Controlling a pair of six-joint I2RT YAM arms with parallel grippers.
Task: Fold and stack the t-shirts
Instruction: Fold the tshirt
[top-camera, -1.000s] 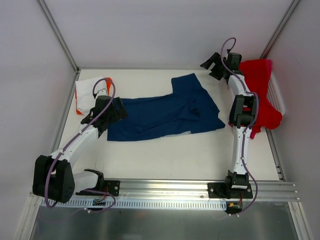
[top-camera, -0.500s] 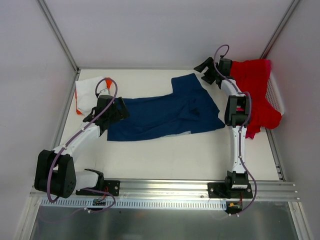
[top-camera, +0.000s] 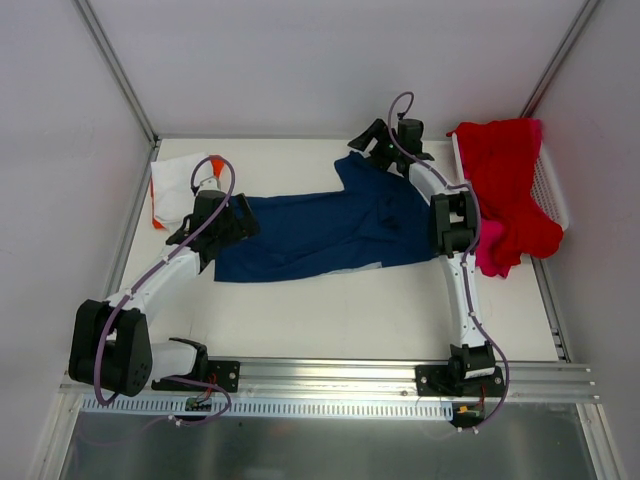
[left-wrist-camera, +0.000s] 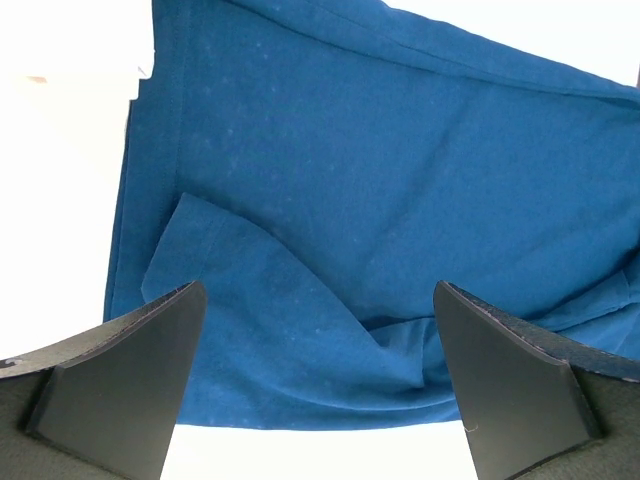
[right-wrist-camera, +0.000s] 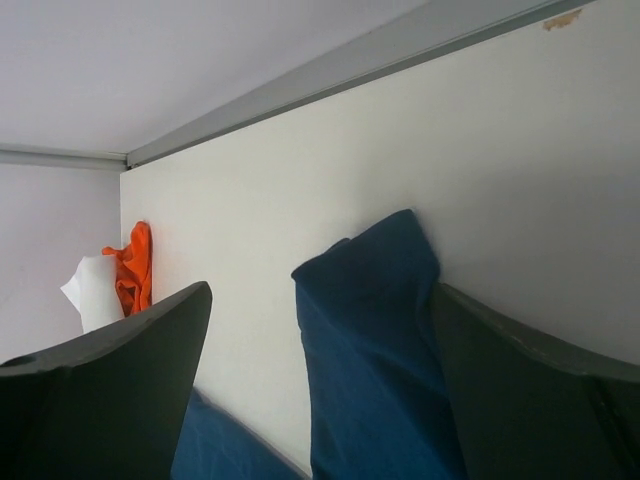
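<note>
- Our left gripper (left-wrist-camera: 318, 295) and right gripper (right-wrist-camera: 320, 292) are both wide open, holding nothing.
- We should pinch the blue t-shirt (top-camera: 330, 230) by its edges, then pull it flat.

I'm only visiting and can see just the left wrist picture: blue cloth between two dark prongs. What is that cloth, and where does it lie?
Observer: It is a blue shirt, spread crumpled across the middle of the table; the left tool hovers over its left end.
Visitor: What is the other arm doing?
Observer: The right tool is open around the shirt's far corner, not shut on it.
Visitor: Any more clothes?
Observer: A white and orange pile lies at the far left; a red shirt, with pink cloth at its near edge, is heaped on a white basket at the right.
</note>
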